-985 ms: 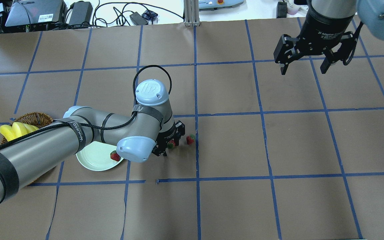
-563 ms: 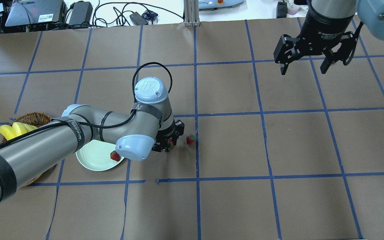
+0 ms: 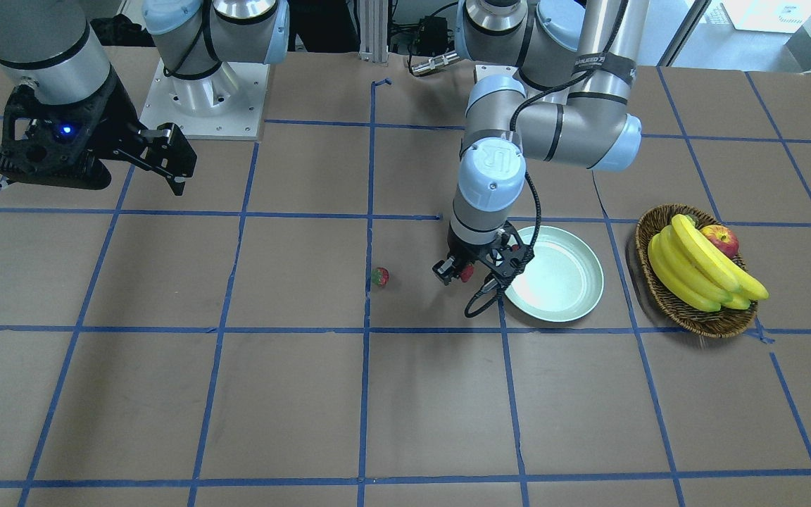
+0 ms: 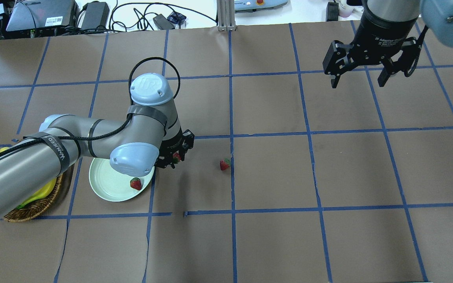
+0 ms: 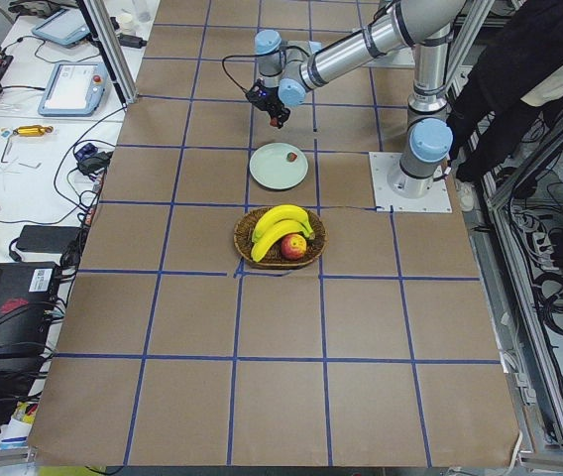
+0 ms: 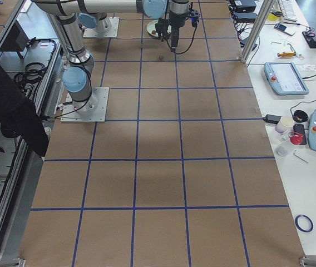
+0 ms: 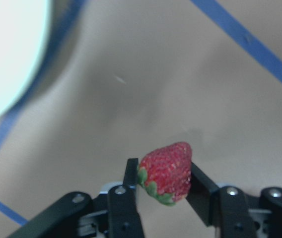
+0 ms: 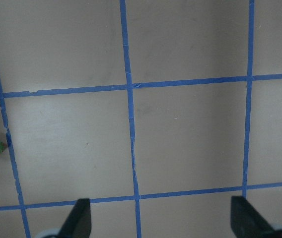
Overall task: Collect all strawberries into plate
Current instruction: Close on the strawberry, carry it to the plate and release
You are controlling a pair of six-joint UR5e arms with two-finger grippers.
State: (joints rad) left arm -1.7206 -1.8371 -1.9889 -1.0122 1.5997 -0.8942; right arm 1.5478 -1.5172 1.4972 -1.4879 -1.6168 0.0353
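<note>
Overhead exterior view: one strawberry [image 4: 176,157] is clamped between the two fingers of the left gripper [image 4: 174,160], over the table [image 4: 273,243] just right of the plate [image 4: 106,188]. The left wrist camera shows the fingers pressing on both sides of the berry, its leafy end toward the gripper body. A second strawberry [image 4: 135,183] lies in the plate, near its right rim. A third strawberry [image 4: 224,164] lies on the table farther right, just beside a blue tape line [image 4: 233,184]. The right gripper [image 4: 358,80] hangs well apart at the far right, its jaws spread wide with nothing between them. Left of the plate stands a wicker basket [image 3: 687,318] holding bananas [image 3: 694,271] and an apple [image 3: 721,239].
</note>
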